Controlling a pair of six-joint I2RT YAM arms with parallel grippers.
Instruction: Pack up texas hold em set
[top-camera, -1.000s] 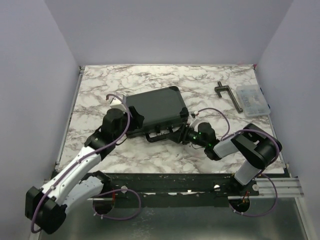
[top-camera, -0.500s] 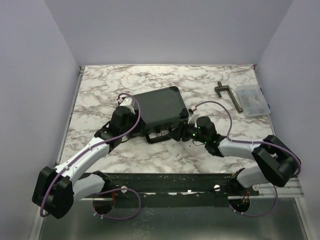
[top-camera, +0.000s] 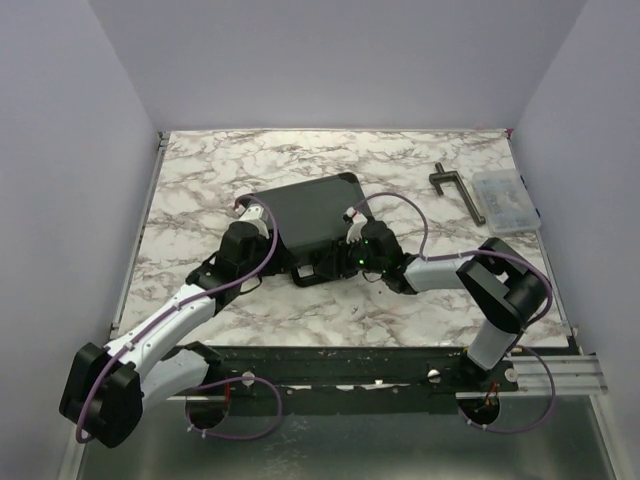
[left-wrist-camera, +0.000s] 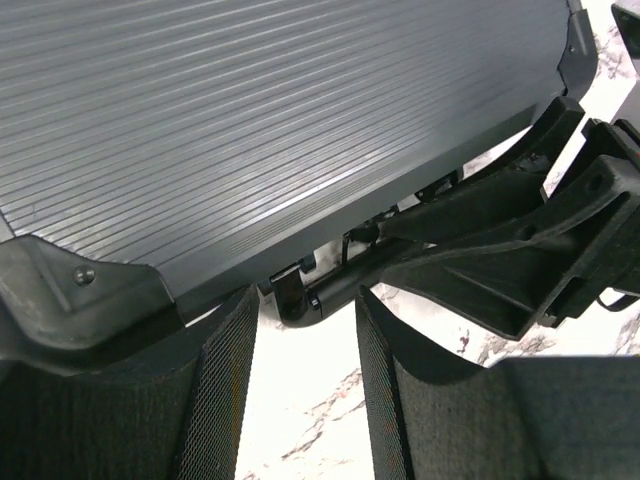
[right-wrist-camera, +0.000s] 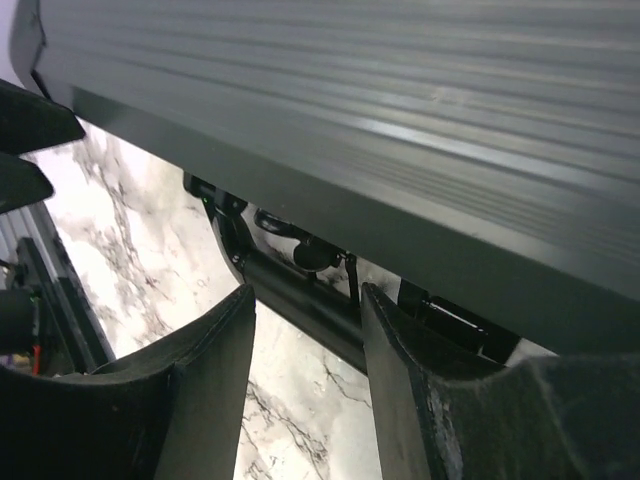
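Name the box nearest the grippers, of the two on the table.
The black ribbed case: the left gripper and right gripper are both at its handle side; the clear compartment box lies at the right edge.

Matt black ribbed hard case (left-wrist-camera: 300, 100) on smooth marble-patterned table (top-camera: 400, 160); mesh-textured pads (left-wrist-camera: 225, 400) on left claw (left-wrist-camera: 305, 300).

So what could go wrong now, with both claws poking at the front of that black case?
1. The left gripper and right gripper crowd the same front edge of the case, so they could bump each other.
2. Both stand open, gripping nothing, so a push might just slide the case across the smooth table.
3. I cannot tell whether the case is fastened shut; a lift by the handle might let it swing open.
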